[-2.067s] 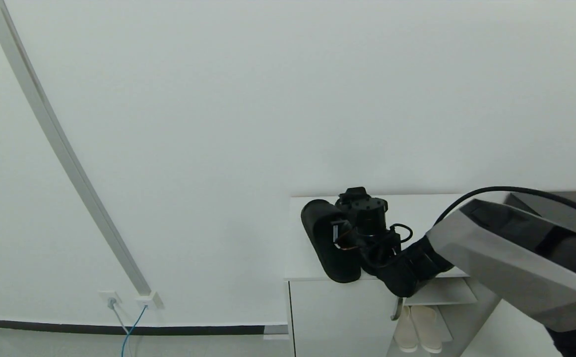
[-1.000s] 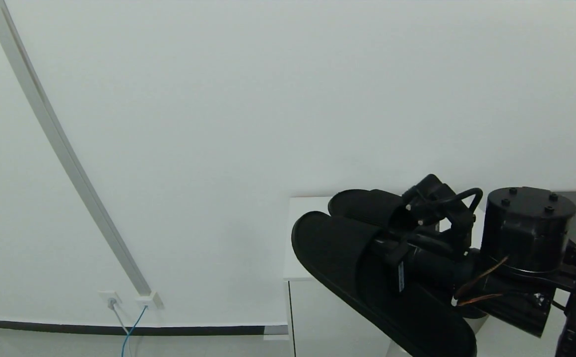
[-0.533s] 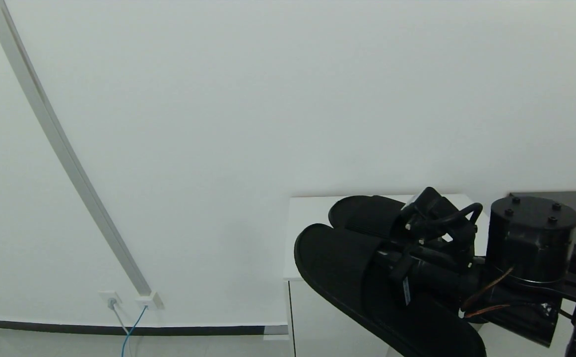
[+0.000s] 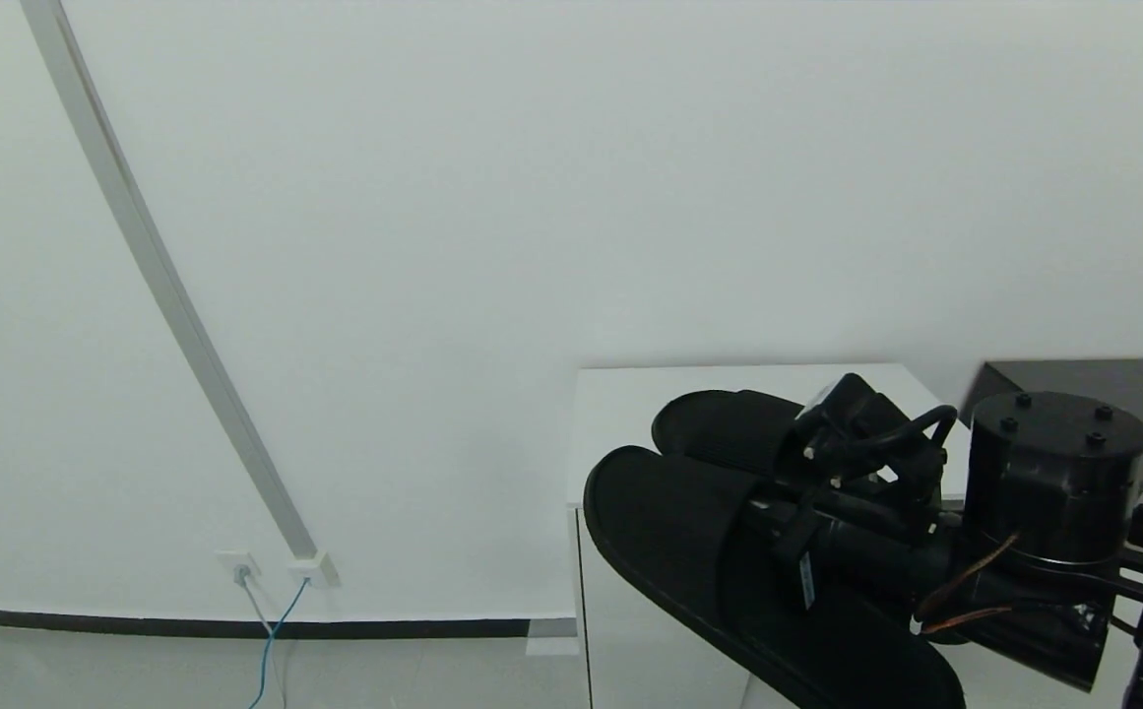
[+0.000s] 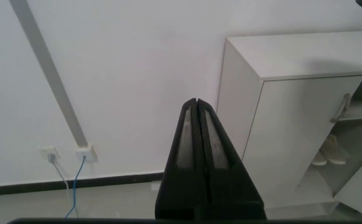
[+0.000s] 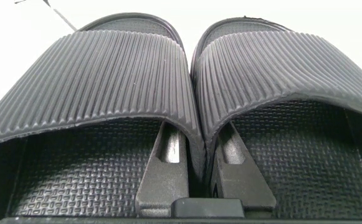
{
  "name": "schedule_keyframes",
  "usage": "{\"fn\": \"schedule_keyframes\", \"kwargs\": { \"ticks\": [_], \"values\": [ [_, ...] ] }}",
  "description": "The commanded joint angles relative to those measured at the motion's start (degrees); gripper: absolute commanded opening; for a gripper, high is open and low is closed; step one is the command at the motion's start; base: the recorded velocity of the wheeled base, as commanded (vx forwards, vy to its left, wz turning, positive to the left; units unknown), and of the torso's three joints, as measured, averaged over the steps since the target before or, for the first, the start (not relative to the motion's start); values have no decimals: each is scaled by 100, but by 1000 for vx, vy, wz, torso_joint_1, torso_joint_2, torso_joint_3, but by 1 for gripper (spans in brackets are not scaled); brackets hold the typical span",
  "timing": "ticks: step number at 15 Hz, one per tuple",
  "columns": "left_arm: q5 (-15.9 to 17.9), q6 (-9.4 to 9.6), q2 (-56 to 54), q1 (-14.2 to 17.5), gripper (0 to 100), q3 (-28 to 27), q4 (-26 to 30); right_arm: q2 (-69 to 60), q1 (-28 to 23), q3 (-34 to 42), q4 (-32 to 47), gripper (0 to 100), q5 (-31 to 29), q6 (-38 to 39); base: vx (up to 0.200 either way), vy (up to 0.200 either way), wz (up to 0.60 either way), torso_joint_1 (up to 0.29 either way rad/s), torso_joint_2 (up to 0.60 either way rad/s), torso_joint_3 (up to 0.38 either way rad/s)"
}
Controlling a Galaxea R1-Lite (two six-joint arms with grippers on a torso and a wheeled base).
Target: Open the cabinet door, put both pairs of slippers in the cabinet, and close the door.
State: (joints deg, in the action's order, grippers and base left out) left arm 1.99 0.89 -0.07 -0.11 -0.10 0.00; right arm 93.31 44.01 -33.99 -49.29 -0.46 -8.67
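My right gripper [image 6: 196, 163] is shut on a pair of black ribbed slippers [image 6: 193, 81]; its fingers [image 6: 168, 155] reach under both straps and pinch the inner walls together. In the head view the black slippers [image 4: 689, 512] hang in the air in front of and above the white cabinet [image 4: 729, 386], toes pointing left. In the left wrist view the cabinet [image 5: 293, 56] has its right side open, with a pair of white slippers [image 5: 327, 149] on a shelf inside. Off to the cabinet's left, my left gripper [image 5: 197, 107] is shut with nothing in it.
A closed cabinet panel with a metal handle [image 5: 339, 109] stands beside the open side. A grey strip [image 4: 158, 286] runs slantwise down the wall to two sockets [image 4: 276, 569] with cables. A dark surface [image 4: 1103, 386] lies right of the cabinet.
My right gripper lifted the black slippers off the cabinet top and toward the camera. In the last half second the head camera shifted; the slippers stay where they were in the picture.
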Motion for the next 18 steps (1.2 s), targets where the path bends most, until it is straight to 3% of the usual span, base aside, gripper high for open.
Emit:
{"fn": "schedule_keyframes", "kwargs": {
  "ticks": [1,9,18],
  "values": [
    [3,-1,7,2,0,1,0,47,3,6,-2,0,2,-3,0,0,0,0,0,0],
    [3,-1,7,2,0,1,0,91,11,15,7,0,-24,-30,0,0,0,0,0,0],
    [-5,-1,7,2,0,1,0,179,11,15,7,0,-33,-12,0,-200,0,2,5,1]
  ]
}}
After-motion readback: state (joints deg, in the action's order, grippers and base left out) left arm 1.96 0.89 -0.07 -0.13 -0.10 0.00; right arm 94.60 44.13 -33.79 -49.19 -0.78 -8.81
